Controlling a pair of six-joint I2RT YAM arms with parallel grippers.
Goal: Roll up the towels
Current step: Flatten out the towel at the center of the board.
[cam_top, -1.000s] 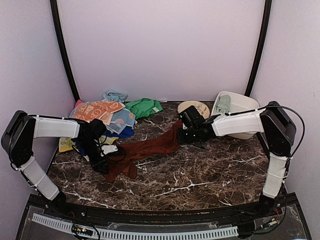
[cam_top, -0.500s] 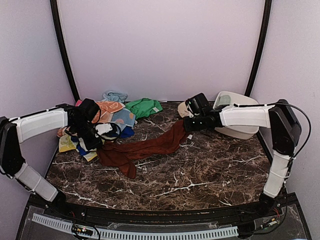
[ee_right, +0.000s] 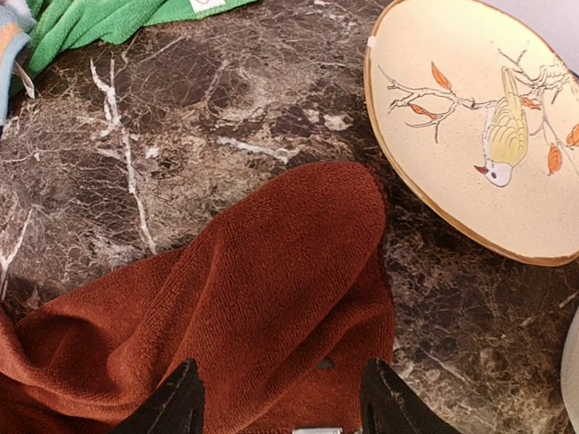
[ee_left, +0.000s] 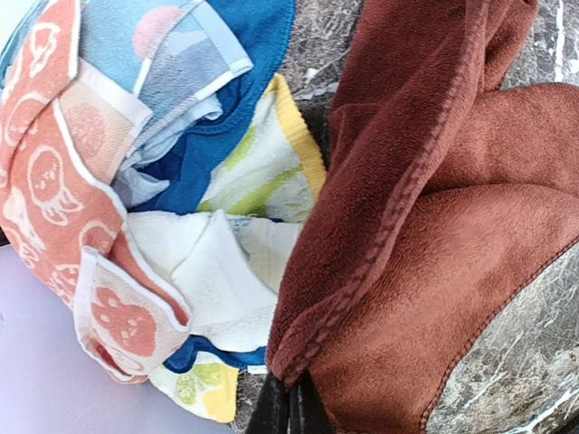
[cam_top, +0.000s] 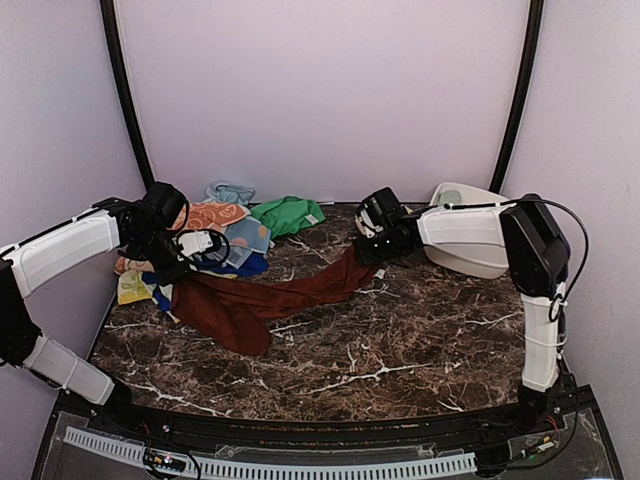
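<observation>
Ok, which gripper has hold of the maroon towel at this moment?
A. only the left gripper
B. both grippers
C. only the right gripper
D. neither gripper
A: the left gripper is pinched shut on an edge of the maroon towel, while the right gripper has its jaws apart above the towel's other end, which lies on the table.

- Plain rust-brown towel (ee_right: 271, 298) between the black fingers (ee_right: 176, 407) of the right gripper (ee_right: 280, 402).
- Cream plate (ee_right: 434, 172), brown-rimmed, with a yellow bird and orange leaves, up and right of those jaws.
- Bright green towel (ee_right: 99, 18), far upper left of them.
- Dark brown table (ee_right: 181, 117), white-veined marble.
- Left of the jaws of the left gripper (ee_left: 289, 411): orange towel (ee_left: 45, 181) with white cartoon figures, blue towel (ee_left: 217, 136), and white towel (ee_left: 262, 163) with lime print and a yellow edge.
</observation>
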